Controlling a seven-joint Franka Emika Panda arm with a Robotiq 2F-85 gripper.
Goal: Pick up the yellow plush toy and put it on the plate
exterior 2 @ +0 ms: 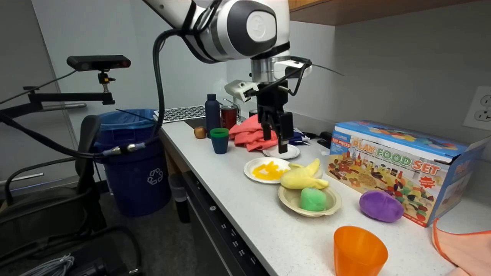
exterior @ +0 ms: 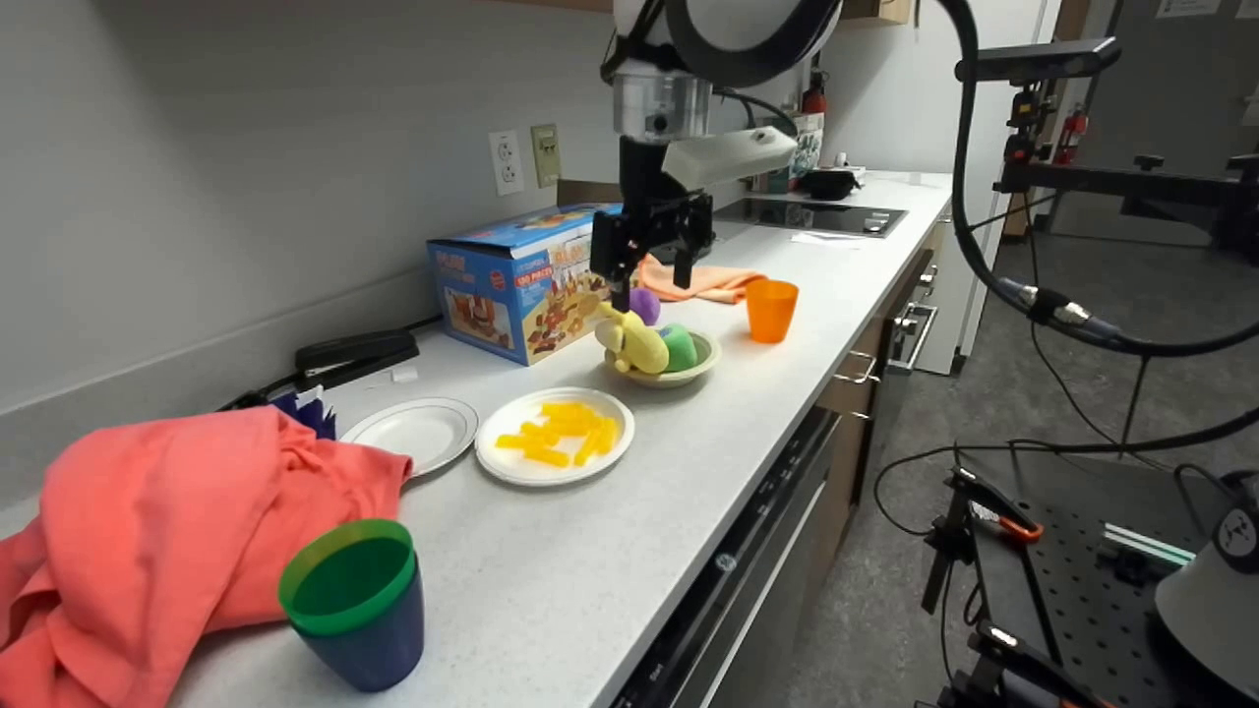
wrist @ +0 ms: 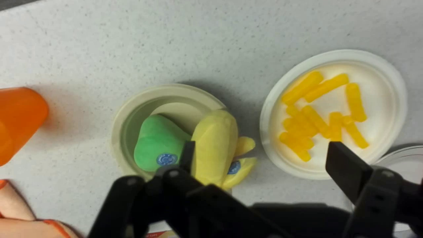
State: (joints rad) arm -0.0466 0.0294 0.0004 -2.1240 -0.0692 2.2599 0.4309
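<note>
The pale-yellow plush toy [exterior: 634, 342] lies in a beige bowl [exterior: 703, 372], leaning over its rim beside a green plush. It also shows in an exterior view [exterior 2: 301, 176] and in the wrist view [wrist: 214, 145]. The plain white plate [exterior: 423, 433] lies flat near the wall, with nothing on it; it also shows in an exterior view [exterior 2: 289, 152] and partly in the wrist view [wrist: 401, 165]. My gripper [wrist: 261, 148] is open and empty, above the counter near the toy. In the wrist view one finger overlaps the toy's side; the other is over the plate of yellow pieces.
A white plate with yellow pieces [exterior: 551, 472] stands between the bowl and the plain plate. A play food box [exterior 2: 387, 165] stands by the wall. An orange cup [exterior: 771, 313], a purple plush [exterior 2: 381, 206], stacked cups [exterior: 364, 610] and a coral cloth [exterior: 197, 521] lie around.
</note>
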